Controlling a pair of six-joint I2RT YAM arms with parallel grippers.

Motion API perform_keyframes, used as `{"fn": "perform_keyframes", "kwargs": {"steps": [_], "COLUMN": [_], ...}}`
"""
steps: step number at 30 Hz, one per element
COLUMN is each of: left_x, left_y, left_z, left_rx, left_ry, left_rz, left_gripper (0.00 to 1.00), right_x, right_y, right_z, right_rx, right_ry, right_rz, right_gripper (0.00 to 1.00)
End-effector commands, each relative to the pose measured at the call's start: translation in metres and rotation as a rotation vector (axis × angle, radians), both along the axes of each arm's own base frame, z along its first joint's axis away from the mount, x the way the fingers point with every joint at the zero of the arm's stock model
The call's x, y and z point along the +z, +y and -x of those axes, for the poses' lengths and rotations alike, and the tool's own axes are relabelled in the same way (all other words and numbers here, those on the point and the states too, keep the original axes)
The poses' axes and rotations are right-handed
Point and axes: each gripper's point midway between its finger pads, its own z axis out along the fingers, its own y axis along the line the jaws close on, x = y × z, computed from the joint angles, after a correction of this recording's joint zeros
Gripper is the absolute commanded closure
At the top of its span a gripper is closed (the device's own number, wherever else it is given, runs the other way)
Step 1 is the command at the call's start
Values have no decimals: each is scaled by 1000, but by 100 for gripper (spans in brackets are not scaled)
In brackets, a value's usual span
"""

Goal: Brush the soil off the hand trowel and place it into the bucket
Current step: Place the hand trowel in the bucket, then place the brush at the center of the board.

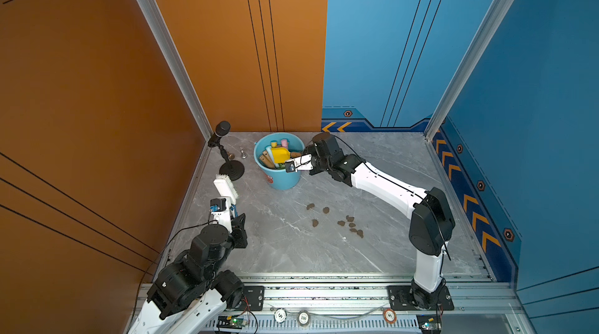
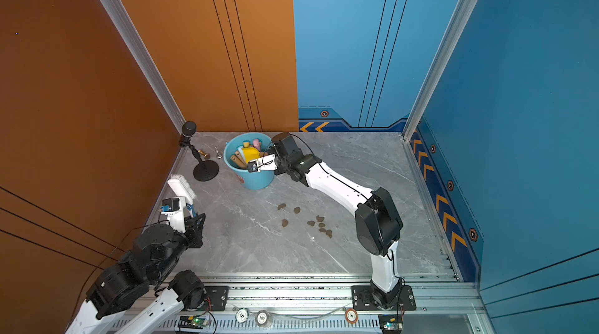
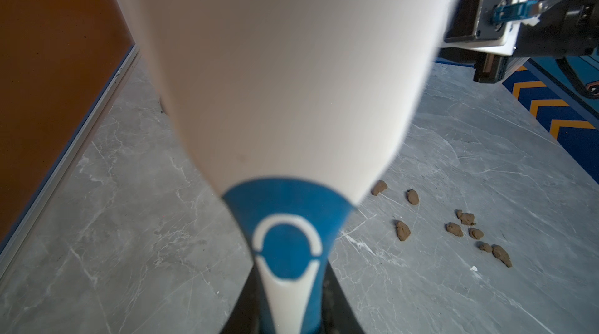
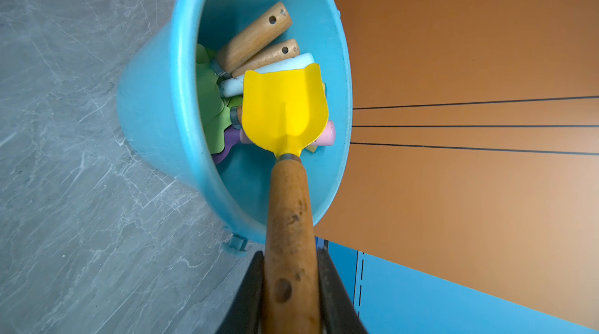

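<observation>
The hand trowel has a yellow blade and a wooden handle, and no soil shows on the blade. My right gripper is shut on that handle and holds the blade over the mouth of the light-blue bucket, seen also at the bucket's wall and rim. Several brown soil lumps lie on the table's middle, apart from both arms. My left gripper is shut on the blue handle of a white brush, held up at the left side.
Other tools with wooden handles fill the bucket. A black microphone stand and two small figures stand left of the bucket at the back. Orange and blue walls close three sides; a metal rail runs along the front.
</observation>
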Motion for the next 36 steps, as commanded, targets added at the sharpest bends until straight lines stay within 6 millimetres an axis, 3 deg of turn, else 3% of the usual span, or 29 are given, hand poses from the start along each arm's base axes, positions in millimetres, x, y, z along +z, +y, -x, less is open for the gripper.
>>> {"fn": "perform_keyframes", "kwargs": {"steps": [1, 4, 19, 24, 25, 26, 27, 28, 29, 31, 36], "left_x": [-1, 0, 0, -2, -3, -4, -6, -7, -9, -15, -42], "left_y": [5, 6, 7, 5, 3, 1, -1, -3, -7, -18, -66], "left_z": [-1, -1, -1, -1, -1, -2, -2, -3, -4, -6, -7], "left_rx": [33, 36, 39, 29, 22, 15, 8, -5, -18, -67, -273], "left_ry": [-1, -5, -7, 3, 9, 16, 24, 35, 49, 86, 253], "left_rz": [-3, 0, -2, -2, -3, -3, -7, -11, -18, -22, -18], "left_gripper": [100, 100, 100, 100, 100, 100, 100, 100, 100, 100, 100], "right_x": [16, 18, 18, 50, 56, 61, 64, 74, 67, 76, 103], "right_y": [4, 4, 12, 11, 9, 6, 3, 0, -5, -17, -65], "right_z": [-5, -13, -41, -46, -44, -42, -39, -37, -31, -25, -6], "right_rx": [11, -14, -140, -263, -285, -305, -320, -332, -346, -393, -550], "right_ry": [-38, -70, -72, -14, 5, 26, 39, 45, 73, 84, 177], "right_rz": [-9, -12, -116, -343, -388, -423, -448, -487, -494, -556, -815], "right_gripper": [81, 69, 59, 49, 46, 31, 1, 0, 0, 0, 0]}}
